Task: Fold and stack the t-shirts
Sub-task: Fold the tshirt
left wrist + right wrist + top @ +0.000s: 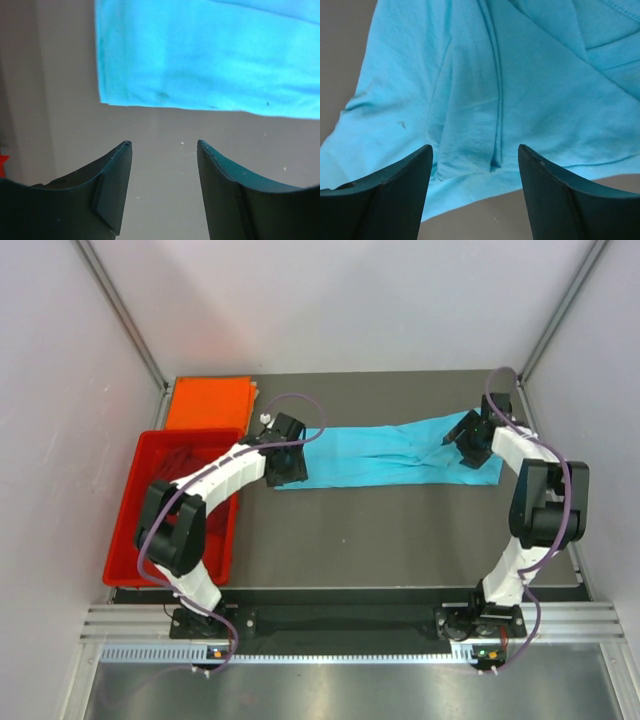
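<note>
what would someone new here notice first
The turquoise-blue t-shirt lies in a long band across the middle of the dark table, with the open left gripper beside its left end and the open right gripper over its right end. Next comes the bright orange t-shirt, folded flat at the far left corner, just behind the red plastic tray.

Seen from above: rooted at 7 o'clock with the left arm (pixel 215 480), elbow out at 9, forearm reaching in just short of centre, ending in the left gripper (pixel 285 468) pointed down, jaws wide apart. Rooted at 5 o'clock with the right arm (pixel 520 540), elbow at 3, folded back toward 2, right gripper (pixel 463 445) likewise spread wide
</note>
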`<state>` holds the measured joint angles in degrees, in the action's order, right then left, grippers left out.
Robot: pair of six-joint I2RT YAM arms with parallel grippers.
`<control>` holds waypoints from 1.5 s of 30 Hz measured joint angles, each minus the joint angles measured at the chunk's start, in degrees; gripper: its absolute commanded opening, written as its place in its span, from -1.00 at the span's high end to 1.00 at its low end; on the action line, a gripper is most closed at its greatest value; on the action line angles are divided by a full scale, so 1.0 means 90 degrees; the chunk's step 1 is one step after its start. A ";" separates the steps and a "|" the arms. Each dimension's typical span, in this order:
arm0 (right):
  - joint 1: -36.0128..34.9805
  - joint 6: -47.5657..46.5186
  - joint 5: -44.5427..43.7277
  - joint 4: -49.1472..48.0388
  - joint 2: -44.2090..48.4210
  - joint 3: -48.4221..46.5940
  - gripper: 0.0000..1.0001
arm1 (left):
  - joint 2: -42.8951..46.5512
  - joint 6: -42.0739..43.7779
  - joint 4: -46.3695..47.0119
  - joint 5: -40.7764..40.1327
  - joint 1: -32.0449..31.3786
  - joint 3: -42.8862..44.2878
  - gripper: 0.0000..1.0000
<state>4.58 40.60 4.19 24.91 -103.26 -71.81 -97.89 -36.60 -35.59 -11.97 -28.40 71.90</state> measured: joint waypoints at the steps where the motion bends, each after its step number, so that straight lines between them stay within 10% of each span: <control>1: -0.0034 0.0049 0.0012 -0.0107 0.0000 0.0068 -0.38 | 0.0039 0.0049 0.0070 0.0146 0.0000 -0.0070 -0.20; 34: -0.0454 0.0806 -0.0027 -0.1673 -0.0019 0.0738 -0.25 | 0.0323 0.0153 0.0440 0.0682 0.0000 -0.0204 -0.18; 45: -0.1137 0.0282 0.1290 -0.2671 -0.0729 -0.0619 -0.15 | 0.0396 0.0029 0.0483 0.0733 0.0000 -0.0413 -0.18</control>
<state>-5.65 43.13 15.79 0.86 -109.82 -77.38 -94.32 -36.34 -31.24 -5.37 -28.40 68.18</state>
